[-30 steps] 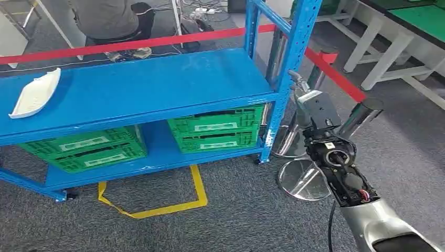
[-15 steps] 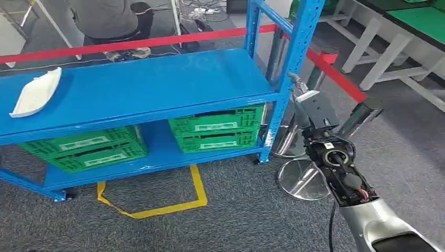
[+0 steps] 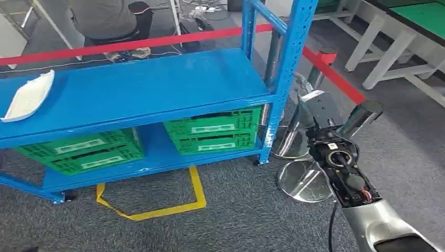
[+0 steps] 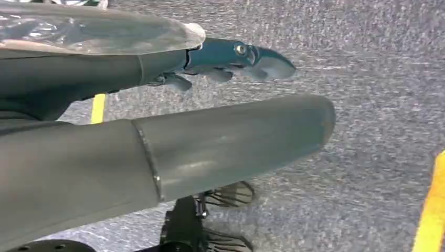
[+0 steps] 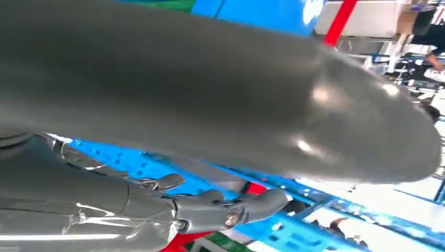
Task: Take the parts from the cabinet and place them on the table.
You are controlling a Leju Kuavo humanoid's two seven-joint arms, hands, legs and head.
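Looking down from the head view, the white part (image 3: pixel 27 96) is wholly in view near the picture's left edge, so its full shape is easy to make out. It lies on the top shelf of the blue cabinet (image 3: pixel 157 86), far over on the left end. A person (image 3: pixel 107 18) behind the red barrier tape (image 3: pixel 131 43) is cropped at the top.

The right arm reaches forward beside the cabinet's right post, and the right robot hand (image 3: pixel 304 94) sits just by that post, holding nothing; in the right wrist view its fingers (image 5: pixel 220 207) are stretched out and apart from the thumb. The left robot hand (image 4: pixel 231 58) hangs over the grey carpet (image 4: pixel 367 63), fingers extended, thumb apart, nothing in it.

So the white part is well apart from the right robot hand, at the opposite end of the shelf. Four green crates (image 3: pixel 210 128) sit on the shelf below.
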